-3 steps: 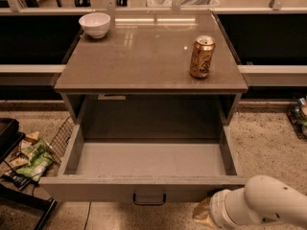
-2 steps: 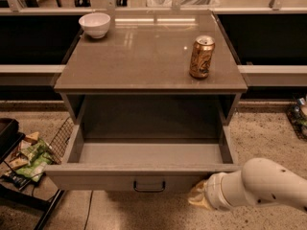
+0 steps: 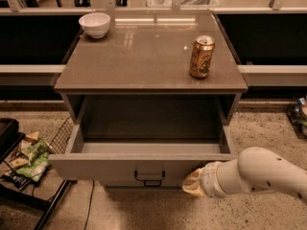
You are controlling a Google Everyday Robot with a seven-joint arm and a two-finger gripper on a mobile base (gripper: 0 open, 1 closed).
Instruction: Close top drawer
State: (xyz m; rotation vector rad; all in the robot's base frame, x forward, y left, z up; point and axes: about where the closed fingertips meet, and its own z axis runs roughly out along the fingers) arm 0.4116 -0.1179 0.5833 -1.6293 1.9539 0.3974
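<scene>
**Drawer pushed further in, gripper against its front**

Pushed back since the earlier frames, the top drawer (image 3: 96,169) now shows a shallower strip of its grey inside, and its front stands closer to the cabinet. The gripper (image 3: 193,184) has gone up and inward with it, and the white arm (image 3: 261,174) reaches in from the lower right at a higher line than before.

Far to the left of the gripper, at about its height, crumpled snack bags (image 3: 29,158) lie on a dark wire rack (image 3: 61,134) beside the cabinet. Well up and to the left of the gripper, a white bowl (image 3: 95,24) stands on the back left corner of the worktop (image 3: 144,56).

The top drawer is partly open under the worktop, its front jutting out from the cabinet. Its small black handle (image 3: 149,178) sits centred on the front, just left of the gripper and at nearly the same height.

Above the gripper and well apart from it, a gold drink can (image 3: 202,56) stands upright on the right side of the worktop.

The gripper's yellowish tip lies against the lower right part of the drawer front, near its right corner. Whether the gripper is open or closed cannot be told. It holds nothing that shows. Speckled floor (image 3: 268,128) lies to the right of the cabinet.
</scene>
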